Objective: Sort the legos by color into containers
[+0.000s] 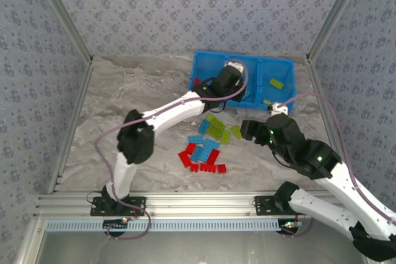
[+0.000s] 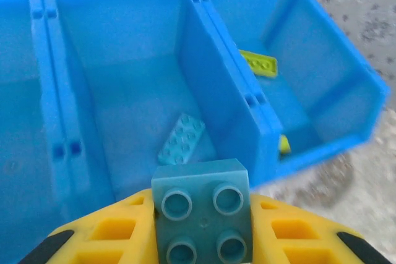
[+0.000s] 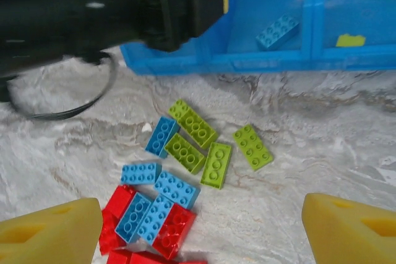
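My left gripper is shut on a small light blue lego, studs facing the camera, held above the middle compartment of the blue tray. One light blue brick lies in that compartment. Yellow-green bricks lie in the right compartment, and a red one in the left. My right gripper stands open above the loose pile on the table: yellow-green bricks, light blue ones and red ones. Nothing is between its fingers.
The tray stands at the back of the marbled table near the rear wall. My left arm reaches diagonally across the table to it, passing just left of the pile. Metal frame posts edge both sides.
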`<state>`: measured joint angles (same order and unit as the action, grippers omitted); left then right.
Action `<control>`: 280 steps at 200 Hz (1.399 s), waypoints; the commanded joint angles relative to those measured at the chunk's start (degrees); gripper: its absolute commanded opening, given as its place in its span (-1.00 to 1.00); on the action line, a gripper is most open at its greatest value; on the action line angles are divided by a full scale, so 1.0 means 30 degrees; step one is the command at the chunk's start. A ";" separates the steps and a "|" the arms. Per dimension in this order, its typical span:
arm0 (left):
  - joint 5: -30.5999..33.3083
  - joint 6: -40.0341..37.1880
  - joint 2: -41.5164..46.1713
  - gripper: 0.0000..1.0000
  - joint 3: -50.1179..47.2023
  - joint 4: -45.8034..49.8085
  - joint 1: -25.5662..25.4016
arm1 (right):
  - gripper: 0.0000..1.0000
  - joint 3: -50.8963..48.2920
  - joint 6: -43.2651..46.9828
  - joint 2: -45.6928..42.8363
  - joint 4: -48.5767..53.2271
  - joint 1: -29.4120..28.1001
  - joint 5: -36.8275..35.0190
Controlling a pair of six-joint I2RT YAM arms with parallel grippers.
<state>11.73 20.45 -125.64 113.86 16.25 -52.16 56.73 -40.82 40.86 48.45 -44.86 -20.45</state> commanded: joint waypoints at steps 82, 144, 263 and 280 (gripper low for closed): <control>0.0035 -0.2320 -0.1513 0.24 0.4842 0.2139 -0.0115 | 0.74 -0.0729 -0.1495 -0.1374 0.2663 0.0130 -0.1519; -0.0962 -0.1970 1.1726 0.30 -1.1487 -0.3707 -0.0424 | 0.84 -0.3923 0.0334 0.0517 0.0422 0.0749 -0.0857; -0.4683 -0.6403 2.5835 0.98 -2.2326 0.3212 -0.3239 | 0.50 -0.1945 0.7422 1.6005 -0.7290 0.6400 0.6993; -0.5018 -0.6424 2.6488 0.98 -2.2898 0.3411 -0.3240 | 0.44 -0.1502 0.7467 1.7277 -0.7651 0.6360 0.6889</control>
<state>0.43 2.31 -48.80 46.98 23.94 -61.32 49.50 -21.30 88.84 27.46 -25.63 -0.64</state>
